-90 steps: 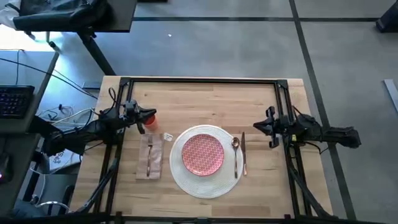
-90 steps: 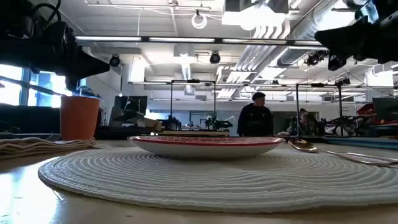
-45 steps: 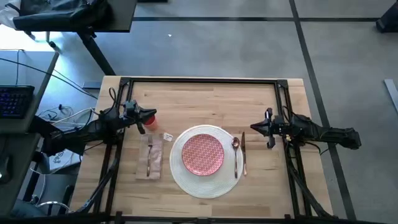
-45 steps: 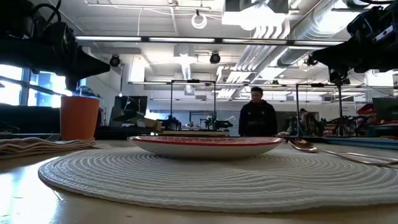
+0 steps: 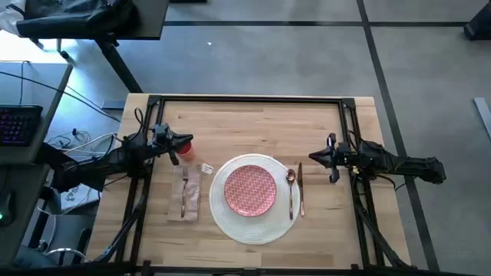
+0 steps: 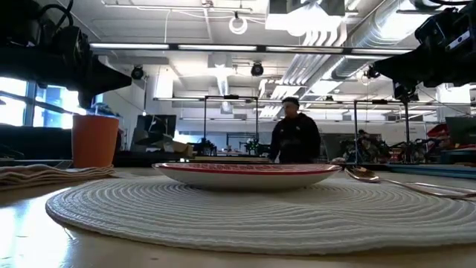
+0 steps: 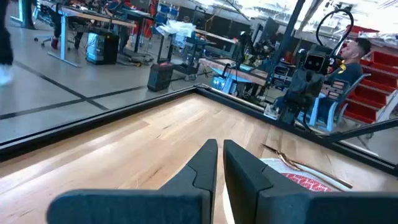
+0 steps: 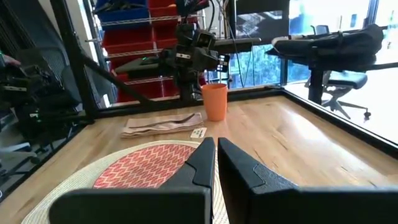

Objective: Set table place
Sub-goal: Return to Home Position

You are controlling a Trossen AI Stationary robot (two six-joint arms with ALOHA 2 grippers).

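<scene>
One table point(image 5: 253, 126), one placemat point(image 5: 249, 224), one plate point(image 5: 250, 190), one napkin point(image 5: 195, 196), one cup point(image 6: 94, 140), one fork point(image 5: 184, 192), one spoon point(image 5: 291, 178), one knife point(image 5: 301, 188), one person point(image 6: 294, 138).

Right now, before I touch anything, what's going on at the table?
Nothing is being handled. Everything looks laid: the plate sits on the placemat, the fork on the napkin on the left arm's side, the spoon and knife on the right arm's side, the cup past the napkin. The left gripper hangs shut and empty over the cup; the right gripper hangs shut and empty near the knife.
</scene>
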